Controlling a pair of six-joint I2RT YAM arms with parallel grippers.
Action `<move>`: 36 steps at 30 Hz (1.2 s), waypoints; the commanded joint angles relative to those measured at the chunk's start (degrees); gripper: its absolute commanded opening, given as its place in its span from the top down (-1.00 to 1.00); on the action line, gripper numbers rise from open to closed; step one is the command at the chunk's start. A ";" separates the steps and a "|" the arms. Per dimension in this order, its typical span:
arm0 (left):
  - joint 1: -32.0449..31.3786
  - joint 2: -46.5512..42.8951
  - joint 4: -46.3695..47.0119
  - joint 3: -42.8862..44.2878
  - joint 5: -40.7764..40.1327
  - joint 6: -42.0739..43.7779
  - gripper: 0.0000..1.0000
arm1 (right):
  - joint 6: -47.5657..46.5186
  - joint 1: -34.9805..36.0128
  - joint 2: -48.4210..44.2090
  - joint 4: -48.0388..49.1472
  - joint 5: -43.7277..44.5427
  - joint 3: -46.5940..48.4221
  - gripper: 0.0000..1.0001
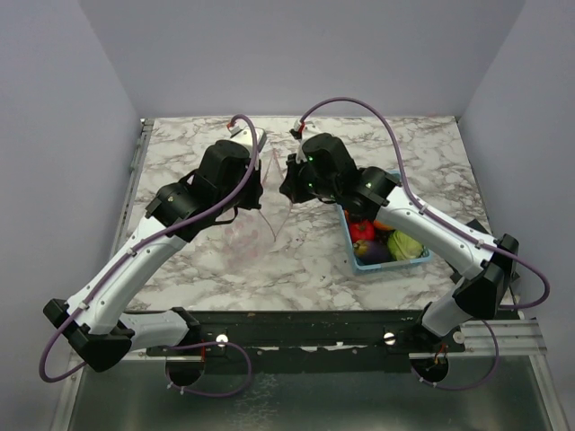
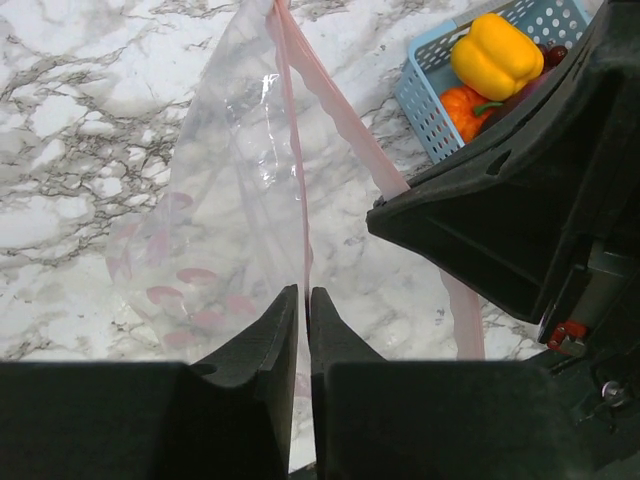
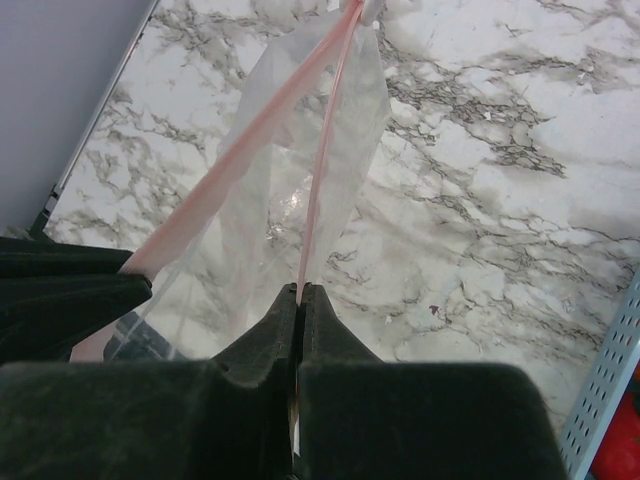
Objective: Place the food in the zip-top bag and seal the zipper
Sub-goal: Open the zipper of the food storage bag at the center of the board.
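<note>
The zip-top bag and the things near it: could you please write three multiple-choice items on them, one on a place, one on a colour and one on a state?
1. Where does the yellow pepper lie?
A. in the blue basket
B. on a plate
C. in a bowl

2. What colour is the zipper along the mouth of the zip-top bag?
A. green
B. pink
C. black

3. What is the state of the left gripper?
A. wide open over the basket
B. shut on a pepper
C. shut on the zipper

Answers:
1 A: the left wrist view shows the pepper inside the basket's perforated walls.
2 B: both wrist views show a pink strip along the clear plastic.
3 C: its fingers are closed, with the pink strip running in between them.
</note>
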 commanded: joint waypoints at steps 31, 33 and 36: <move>-3.46 4.13 -12.22 11.50 -13.97 2.93 1.00 | -1.31 3.71 1.80 -2.30 16.47 1.10 0.99; -3.46 4.98 -14.42 13.56 -15.14 3.67 1.00 | -1.07 3.73 2.14 -0.90 16.39 -0.50 0.99; -3.46 5.97 -17.23 15.60 -17.49 4.72 1.00 | -0.28 3.69 3.34 0.18 16.75 -2.24 0.99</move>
